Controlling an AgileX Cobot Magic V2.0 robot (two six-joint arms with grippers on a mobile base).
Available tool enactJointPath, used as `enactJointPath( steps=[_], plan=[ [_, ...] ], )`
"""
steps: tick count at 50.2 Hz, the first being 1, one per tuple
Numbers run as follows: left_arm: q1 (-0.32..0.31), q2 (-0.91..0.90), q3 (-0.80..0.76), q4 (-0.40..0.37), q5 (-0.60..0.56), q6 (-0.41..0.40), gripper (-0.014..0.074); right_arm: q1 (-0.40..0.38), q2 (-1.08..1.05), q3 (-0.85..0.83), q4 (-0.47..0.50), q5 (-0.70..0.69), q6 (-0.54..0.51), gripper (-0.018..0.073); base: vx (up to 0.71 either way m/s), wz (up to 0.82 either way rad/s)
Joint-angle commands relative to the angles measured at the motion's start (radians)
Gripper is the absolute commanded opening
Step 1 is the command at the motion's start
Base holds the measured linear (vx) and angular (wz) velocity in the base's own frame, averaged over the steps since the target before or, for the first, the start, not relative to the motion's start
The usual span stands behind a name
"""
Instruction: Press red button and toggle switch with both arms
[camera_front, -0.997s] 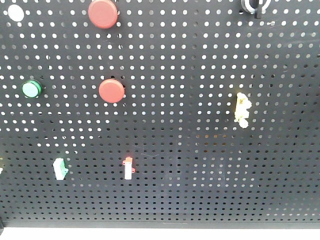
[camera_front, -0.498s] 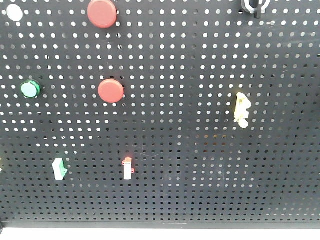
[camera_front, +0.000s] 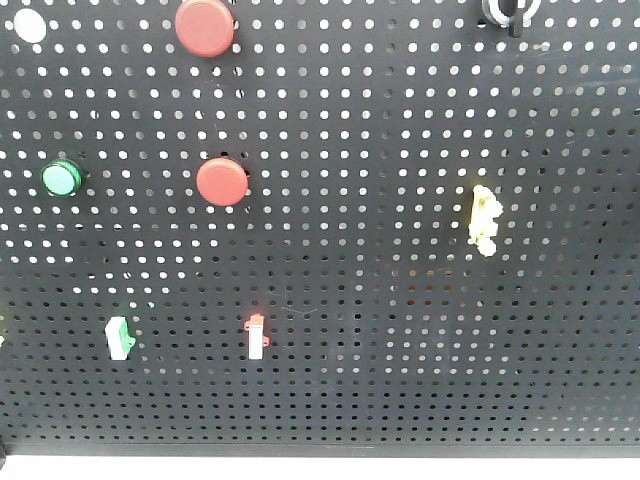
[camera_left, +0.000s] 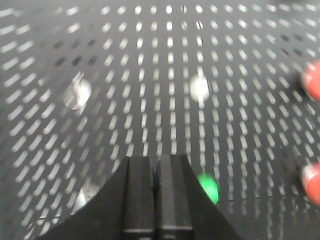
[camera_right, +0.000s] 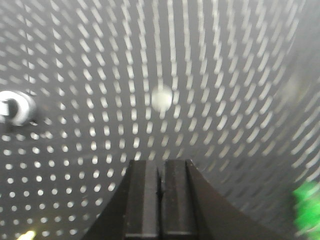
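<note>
Black pegboard (camera_front: 420, 380), two red buttons (camera_front: 222, 182), switches (camera_front: 257, 337)

Bare pegboard (camera_front: 380, 150) stretches right of the lower red button (camera_front: 222, 182) until the yellow switch (camera_front: 484, 220). A second red button (camera_front: 205, 27) juts above it, a green button (camera_front: 62, 178) left, a small toggle (camera_front: 257, 336) below.

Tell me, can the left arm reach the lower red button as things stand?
Probably yes. The shut left gripper faces the pegboard, and the lower red button lies to its right, beyond the green button. Nothing else stands between them in the left wrist view.
</note>
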Motion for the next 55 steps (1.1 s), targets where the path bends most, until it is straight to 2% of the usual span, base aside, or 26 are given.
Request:
enactJointPath(
  steps=[1, 7, 18, 22, 29, 40, 55],
  plan=[
    [-0.008, 0.036, -0.086, -0.063, -0.042, -0.003, 0.0001, -0.003, 0.021, -0.036, 0.074, -0.053, 0.017, -0.0003, 0.00, 0.00],
    [-0.072, 0.099, -0.145, -0.111, 0.004, 0.086, 0.0001, -0.003, 0.026, -0.036, 0.095, -0.025, 0.016, -0.0003, 0.00, 0.00],
    [-0.288, 0.267, -0.286, -0.295, 0.100, 0.421, 0.0001, -0.003, 0.026, -0.036, 0.088, -0.016, -0.047, -0.0003, 0.00, 0.00],
    [-0.342, 0.334, -0.347, -0.344, 0.104, 0.479, 0.0001, -0.003, 0.026, -0.036, 0.088, -0.014, -0.075, -0.0003, 0.00, 0.00],
    [-0.377, 0.437, -0.455, -0.354, 0.105, 0.491, 0.0001, -0.003, 0.026, -0.036, 0.088, -0.012, -0.102, -0.0003, 0.00, 0.00],
    [-0.379, 0.543, -0.581, -0.354, 0.105, 0.491, 0.0001, -0.003, 0.026, -0.036, 0.088, -0.008, -0.139, -0.0003, 0.00, 0.00],
    [-0.379, 0.610, -0.651, -0.352, 0.079, 0.490, 0.0001, -0.003, 0.026, -0.036, 0.088, -0.007, -0.139, -0.0003, 0.00, 0.00]
  ],
)
